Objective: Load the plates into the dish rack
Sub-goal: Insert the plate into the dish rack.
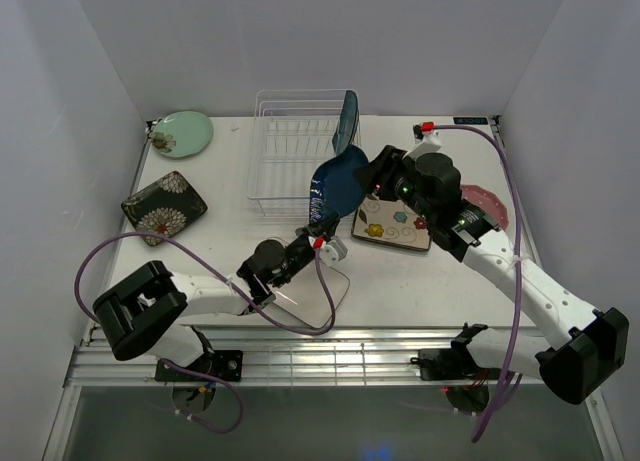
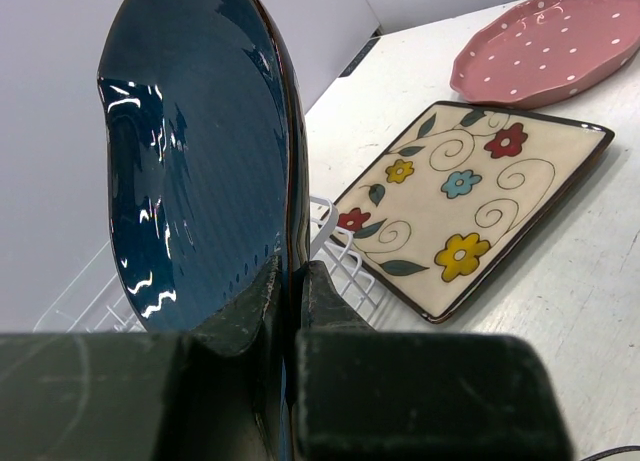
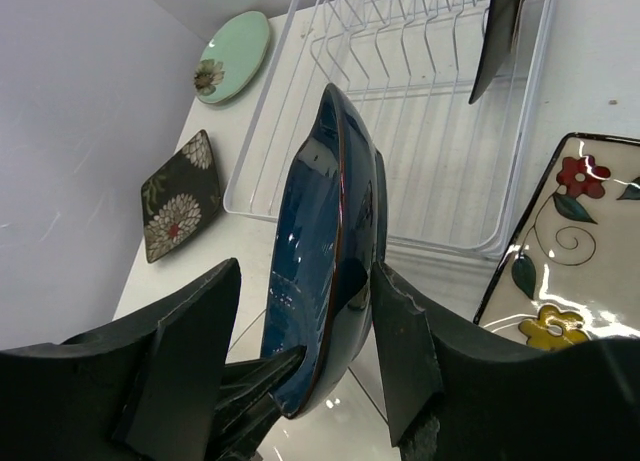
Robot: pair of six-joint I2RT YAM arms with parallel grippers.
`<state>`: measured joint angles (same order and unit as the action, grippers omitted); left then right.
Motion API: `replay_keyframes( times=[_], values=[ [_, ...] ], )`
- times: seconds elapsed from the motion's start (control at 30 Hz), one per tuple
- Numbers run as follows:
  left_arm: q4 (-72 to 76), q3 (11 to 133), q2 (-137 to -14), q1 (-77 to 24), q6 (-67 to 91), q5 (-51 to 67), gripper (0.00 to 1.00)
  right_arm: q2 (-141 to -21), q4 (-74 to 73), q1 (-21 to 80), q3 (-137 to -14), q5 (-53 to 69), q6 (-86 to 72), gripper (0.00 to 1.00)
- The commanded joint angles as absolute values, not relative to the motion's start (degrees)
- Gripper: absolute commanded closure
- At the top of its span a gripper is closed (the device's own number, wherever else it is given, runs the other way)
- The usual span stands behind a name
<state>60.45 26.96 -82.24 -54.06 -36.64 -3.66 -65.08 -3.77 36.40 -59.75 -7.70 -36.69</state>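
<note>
Our left claw is pinching the lower rim of the dark blue plate, one finger on each face, and holds it upright on its edge above the table. Our right claw is spread wide, with a finger on either side of the same plate. The left finger stands apart from the plate's hollow face; whether the other finger touches its back we cannot tell. Just beyond the plate lies the white wire dish rack, where a teal plate already stands on edge at the right end. To the right of the blue plate the patterned square plate lies flat, and the round pink plate is beyond it. Left of the rack, the pale green plate and the dark floral plate lie flat near the wall.
</note>
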Motion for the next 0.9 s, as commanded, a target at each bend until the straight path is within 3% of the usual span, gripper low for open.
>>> replay_keyframes(
  times=[0.0,0.23,0.57,0.8,0.83,0.87],
  values=[
    [69.17,29.97,-80.51,-54.67,-38.58,-3.78,1.0,-66.71,-6.41,36.74,-64.5,-9.75,-33.66,0.39],
    [70.49,28.65,-79.37,-54.84,-38.41,-2.82,1.0,-72.14,-11.68,36.91,-70.91,-13.88,-31.12,0.4],
    [69.87,28.47,-79.45,-55.11,-38.85,-2.02,1.0,-76.2,-17.4,37.79,-76.54,-17.05,-27.86,0.61],
    [69.78,28.57,-80.16,-55.2,-39.02,-2.37,1.0,-76.91,-19.34,38.67,-77.7,-18.54,-26.28,0.63],
    [69.79,28.65,-80.16,-55.2,-39.02,-2.37,1.0,-76.9,-19.42,38.76,-77.7,-18.98,-25.93,0.67],
    [69.79,28.57,-80.24,-55.2,-39.02,-2.29,1.0,-76.82,-19.6,38.76,-77.78,-19.25,-25.84,0.76]
  ],
)
